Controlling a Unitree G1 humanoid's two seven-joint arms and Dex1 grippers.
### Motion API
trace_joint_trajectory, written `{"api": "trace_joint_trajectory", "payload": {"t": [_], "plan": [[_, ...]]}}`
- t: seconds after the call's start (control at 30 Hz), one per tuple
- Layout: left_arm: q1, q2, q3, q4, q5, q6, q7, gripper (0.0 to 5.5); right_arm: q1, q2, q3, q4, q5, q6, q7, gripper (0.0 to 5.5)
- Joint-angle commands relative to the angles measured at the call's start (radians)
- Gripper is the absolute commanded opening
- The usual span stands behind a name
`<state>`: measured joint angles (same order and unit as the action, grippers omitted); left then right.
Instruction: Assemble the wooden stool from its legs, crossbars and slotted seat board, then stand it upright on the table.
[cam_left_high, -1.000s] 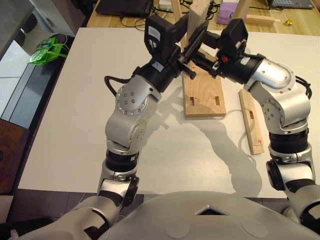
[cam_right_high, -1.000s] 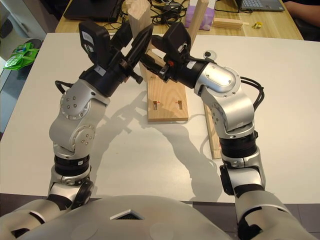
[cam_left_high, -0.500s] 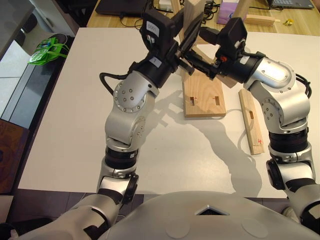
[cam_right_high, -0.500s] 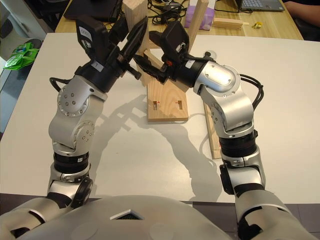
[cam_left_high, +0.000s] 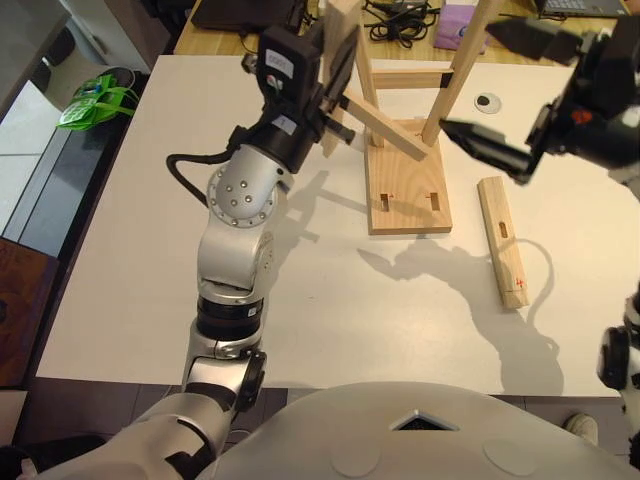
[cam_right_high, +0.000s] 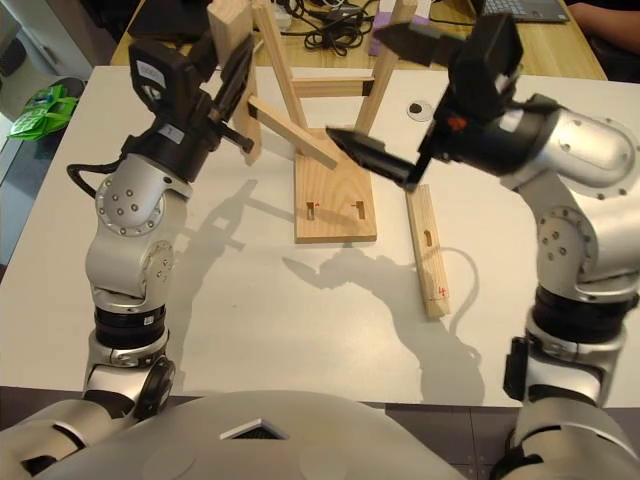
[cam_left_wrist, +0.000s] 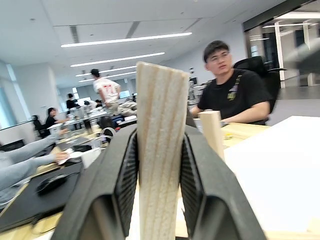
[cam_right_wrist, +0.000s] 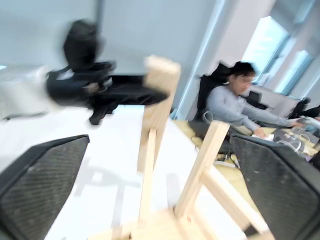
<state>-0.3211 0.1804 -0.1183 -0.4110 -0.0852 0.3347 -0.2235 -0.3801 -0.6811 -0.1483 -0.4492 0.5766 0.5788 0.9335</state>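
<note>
Stool (cam_right_high: 335, 190), part-built, sat seat-down on the white table (cam_left_high: 300, 300) when I checked the head cameras. Seat board (cam_left_high: 410, 215) lay flat, with two open slots at its near end. Two legs (cam_left_high: 445, 90) rose leaning from its far end, joined by a level crossbar (cam_left_high: 405, 80). A third leg (cam_right_high: 228, 22) stood left of the board, with a slanting crossbar (cam_left_high: 390, 133) fixed to it, the bar's other end free; I could not tell whether its foot touched the table. Loose leg (cam_left_high: 503, 240) lay flat just right of the board. Left gripper (cam_left_wrist: 159, 145) clamped the third leg near its top. Right gripper (cam_left_high: 470, 78) hung above the board's right side, fingers spread wide, holding nothing.
</note>
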Motion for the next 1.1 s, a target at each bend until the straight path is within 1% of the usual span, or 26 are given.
{"api": "trace_joint_trajectory", "payload": {"t": [0.03, 0.07, 0.13, 0.23, 0.33, 0.47, 0.5, 0.63, 0.73, 0.87, 0.93, 1.1], "plan": [[0.067, 0.0, 0.057, -0.039, -0.004, 0.032, 0.033, 1.03, 0.136, -0.097, -0.038, 0.094, -0.094, -0.097, 0.046, 5.02], [0.076, -0.011, 0.079, -0.046, -0.015, 0.044, 0.05, 1.03, 0.172, -0.109, -0.038, 0.136, -0.13, -0.139, 0.05, 4.91], [0.077, -0.035, 0.114, -0.048, -0.029, 0.068, 0.086, 1.03, 0.219, -0.127, -0.023, 0.224, -0.206, -0.234, 0.053, 4.45], [0.073, -0.09, 0.153, -0.048, -0.038, 0.104, 0.162, 1.03, 0.249, -0.144, 0.056, 0.39, -0.375, -0.448, 0.047, 3.79], [0.067, -0.142, 0.138, -0.075, -0.05, 0.138, 0.203, 1.03, 0.26, -0.149, 0.177, 0.583, -0.574, -0.738, 0.017, 3.19], [0.059, -0.206, 0.121, -0.1, -0.077, 0.17, 0.238, 1.03, 0.244, -0.115, 0.282, 0.726, -0.697, -0.919, -0.017, 2.51], [0.052, -0.22, 0.116, -0.105, -0.086, 0.184, 0.244, 1.03, 0.245, -0.101, 0.297, 0.739, -0.708, -0.936, -0.028, 2.37], [0.052, -0.259, 0.094, -0.098, -0.101, 0.207, 0.256, 1.03, 0.223, -0.036, 0.347, 0.759, -0.749, -0.968, -0.081, 1.52], [0.061, -0.269, 0.053, -0.094, -0.094, 0.202, 0.252, 1.03, 0.197, 0.012, 0.383, 0.767, -0.777, -0.993, -0.114, 0.97], [0.055, -0.266, 0.043, -0.092, -0.098, 0.194, 0.26, 1.03, 0.144, 0.078, 0.44, 0.796, -0.815, -1.017, -0.137, 0.24], [0.046, -0.26, 0.044, -0.088, -0.099, 0.192, 0.258, 1.03, 0.127, 0.107, 0.461, 0.805, -0.829, -1.022, -0.15, 0.01], [0.058, -0.253, 0.039, -0.08, -0.088, 0.178, 0.259, 1.03, 0.076, 0.164, 0.489, 0.841, -0.854, -1.021, -0.195, 0.0]]}}
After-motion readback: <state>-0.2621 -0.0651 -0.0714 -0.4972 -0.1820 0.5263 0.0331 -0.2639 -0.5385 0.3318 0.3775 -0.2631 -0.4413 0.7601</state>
